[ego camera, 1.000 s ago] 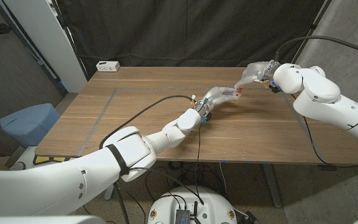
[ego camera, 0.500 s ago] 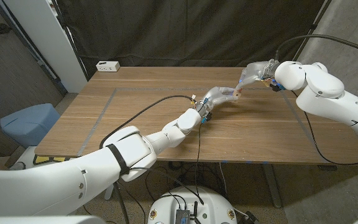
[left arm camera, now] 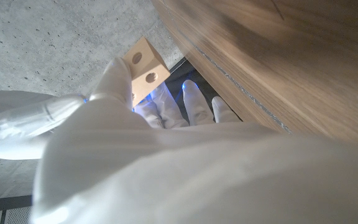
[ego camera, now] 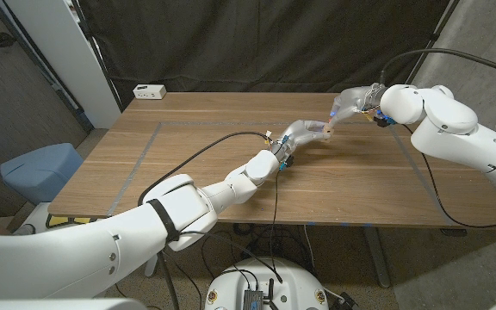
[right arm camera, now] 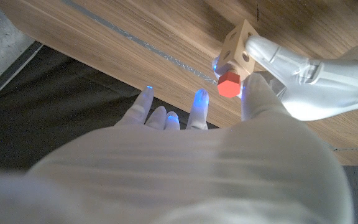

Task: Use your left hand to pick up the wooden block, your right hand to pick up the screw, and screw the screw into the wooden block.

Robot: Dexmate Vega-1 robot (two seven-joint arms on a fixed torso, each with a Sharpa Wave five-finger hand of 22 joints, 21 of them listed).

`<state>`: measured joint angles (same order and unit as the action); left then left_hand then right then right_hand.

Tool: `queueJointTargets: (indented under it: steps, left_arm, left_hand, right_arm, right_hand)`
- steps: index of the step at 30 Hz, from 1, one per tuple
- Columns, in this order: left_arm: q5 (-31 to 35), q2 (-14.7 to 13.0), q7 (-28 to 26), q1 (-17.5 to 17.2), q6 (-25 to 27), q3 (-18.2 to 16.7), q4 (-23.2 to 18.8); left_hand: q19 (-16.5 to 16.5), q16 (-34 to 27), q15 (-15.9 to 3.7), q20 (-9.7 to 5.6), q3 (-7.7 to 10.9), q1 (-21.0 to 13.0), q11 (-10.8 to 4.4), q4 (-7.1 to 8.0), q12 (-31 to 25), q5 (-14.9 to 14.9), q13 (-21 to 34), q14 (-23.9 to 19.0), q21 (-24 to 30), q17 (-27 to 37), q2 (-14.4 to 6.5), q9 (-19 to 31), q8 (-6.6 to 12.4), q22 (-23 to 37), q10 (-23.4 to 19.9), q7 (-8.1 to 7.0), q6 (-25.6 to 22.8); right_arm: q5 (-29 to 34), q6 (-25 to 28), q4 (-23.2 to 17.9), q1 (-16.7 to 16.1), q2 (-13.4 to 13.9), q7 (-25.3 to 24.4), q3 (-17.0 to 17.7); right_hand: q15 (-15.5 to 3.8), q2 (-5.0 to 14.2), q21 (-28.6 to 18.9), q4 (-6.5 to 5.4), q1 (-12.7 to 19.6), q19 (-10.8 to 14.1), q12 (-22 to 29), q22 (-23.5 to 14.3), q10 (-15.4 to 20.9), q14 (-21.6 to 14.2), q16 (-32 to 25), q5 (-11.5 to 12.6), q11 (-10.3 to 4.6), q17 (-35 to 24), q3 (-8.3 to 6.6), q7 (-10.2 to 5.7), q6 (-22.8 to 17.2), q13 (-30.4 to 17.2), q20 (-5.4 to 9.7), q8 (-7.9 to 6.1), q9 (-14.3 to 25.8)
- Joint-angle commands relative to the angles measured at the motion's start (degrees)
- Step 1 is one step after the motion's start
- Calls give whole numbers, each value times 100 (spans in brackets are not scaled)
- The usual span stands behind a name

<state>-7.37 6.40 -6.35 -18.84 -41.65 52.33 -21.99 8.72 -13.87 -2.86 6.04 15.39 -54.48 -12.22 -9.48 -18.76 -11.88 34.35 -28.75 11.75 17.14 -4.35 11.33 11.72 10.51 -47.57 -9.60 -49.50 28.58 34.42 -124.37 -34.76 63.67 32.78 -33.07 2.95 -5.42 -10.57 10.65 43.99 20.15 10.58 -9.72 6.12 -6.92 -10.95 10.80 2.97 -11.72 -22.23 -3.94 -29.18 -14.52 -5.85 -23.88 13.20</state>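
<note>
1. Two white robot arms meet over the wooden table [ego camera: 188,164] right of centre in the head view, near its far edge, with broad bare tabletop spreading across the frame's left and lower middle.
2. Left hand [ego camera: 304,132], reaching in from the lower left, grips the wooden block [ego camera: 325,128] between thumb and fingers; the left wrist view shows the block [left arm camera: 144,67] with two round holes facing the camera, clear of the table edge.
3. Right hand [ego camera: 351,104], coming from the upper right of the head view, meets the block at its fingertips.
4. In the right wrist view, the red hex-headed screw [right arm camera: 228,84] sits against the block [right arm camera: 238,50] at one of its faces, with one finger of the right hand [right arm camera: 191,143] touching it; the other fingers are spread apart in front of the dark curtain beyond the table edge. The screw is not pinched.
5. At the table's far left corner sits a white power strip [ego camera: 149,90], well apart from both hands.
</note>
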Motion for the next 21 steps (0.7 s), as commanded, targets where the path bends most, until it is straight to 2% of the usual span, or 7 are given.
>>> queueJointTargets:
  steps: [1,7,21]
  left_arm:
    - [-14,4,6,1,22,5,9]
    - [-9,1,-2,0,19,10,8]
    - [-18,4,12,1,39,10,10]
  left_hand:
    - [34,7,-645,-1,175,-17,0,107,-24,-25,19,-60,43,23,-205,19,47,20,-72,-41,-87]
    - [33,8,-637,2,173,-18,-2,102,-26,-24,20,-60,43,23,-196,19,49,20,-76,-31,-93]
    - [34,9,-641,5,179,-12,1,105,-24,-24,17,-60,43,27,-207,19,46,20,-70,-36,-86]
  right_arm:
    - [21,-6,-59,-23,54,44,-1]
    - [53,-20,-64,-57,57,-17,16]
    - [154,-65,-19,-110,6,-171,24]
  right_hand:
    - [-2,2,-31,-1,134,-38,39,-13,-35,13,-30,2,-50,-20,-75,-66,-41,-21,10,-46,13]
    - [-67,-5,-42,2,351,-15,62,-13,-44,7,-51,6,-95,-20,-150,-183,-146,-26,4,-105,23]
    - [-183,-37,-61,-48,581,47,139,-13,92,-63,-105,-2,-189,-45,-247,-284,-514,-29,51,-304,61]
